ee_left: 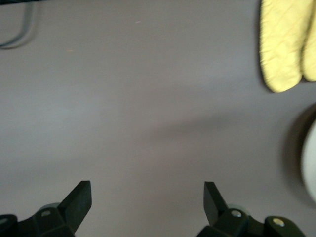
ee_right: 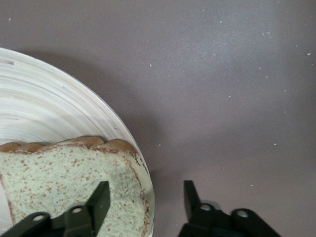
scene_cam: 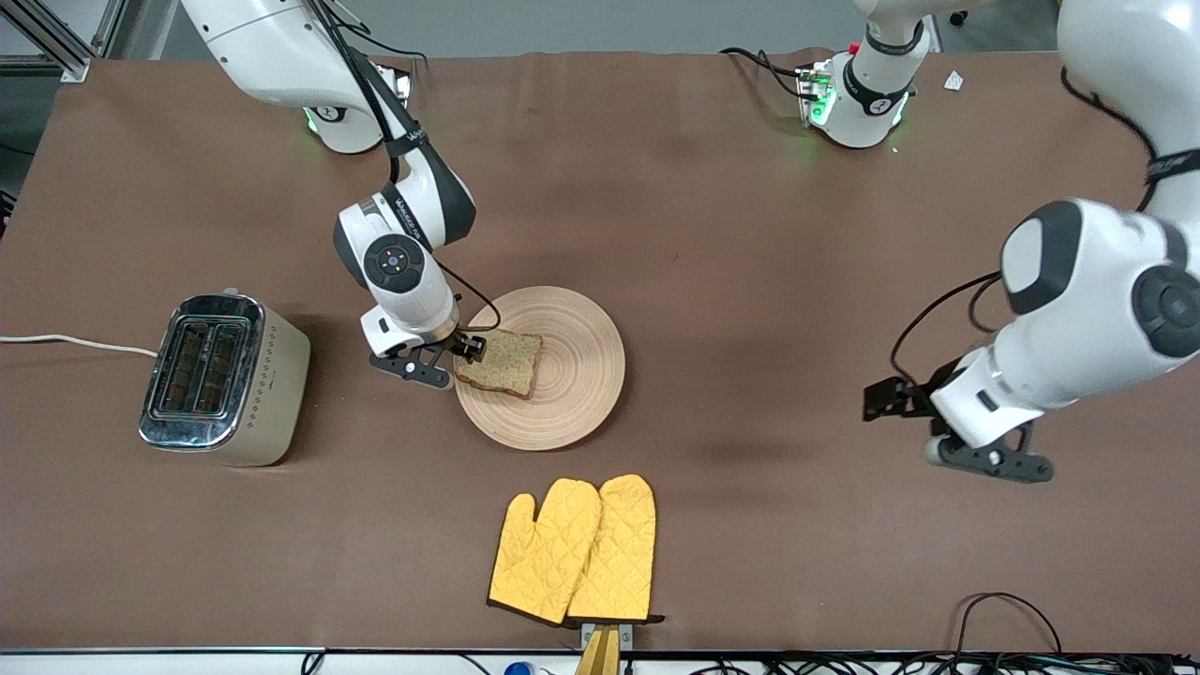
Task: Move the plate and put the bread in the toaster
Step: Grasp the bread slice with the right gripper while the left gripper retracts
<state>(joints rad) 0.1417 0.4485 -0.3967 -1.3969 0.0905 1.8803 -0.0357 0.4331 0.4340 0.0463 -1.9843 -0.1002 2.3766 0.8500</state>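
One slice of bread [scene_cam: 500,374] lies flat on the plate [scene_cam: 572,375], toward the plate's edge that faces the toaster [scene_cam: 220,380]. The plate rests near the middle of the table [scene_cam: 712,234]; the toaster stands well apart from it, toward the right arm's end, slots upward.

The right gripper [scene_cam: 448,361] is positioned low at the plate's rim, over the edge of the bread. In the right wrist view its fingers [ee_right: 100,201] are spread moderately wide and hold nothing: one is over the slice, the other is over bare table just outside the rim.

The left gripper [scene_cam: 947,433] hangs over bare table toward the left arm's end, spread wide and empty; this arm is moving.

The bread is judged to be light, soft and easily crushed or torn, with a firmer crust. It is best taken across its thickness at the crust edge nearest the toaster, with light pressure only. The flat slice offers little purchase, so one finger would have to be worked under the edge at the rim.

The plate is judged to be stiff, light and smooth; it may slide if pushed sideways.

A pair of yellow oven mitts [scene_cam: 577,551] lies nearer the front camera than the plate.
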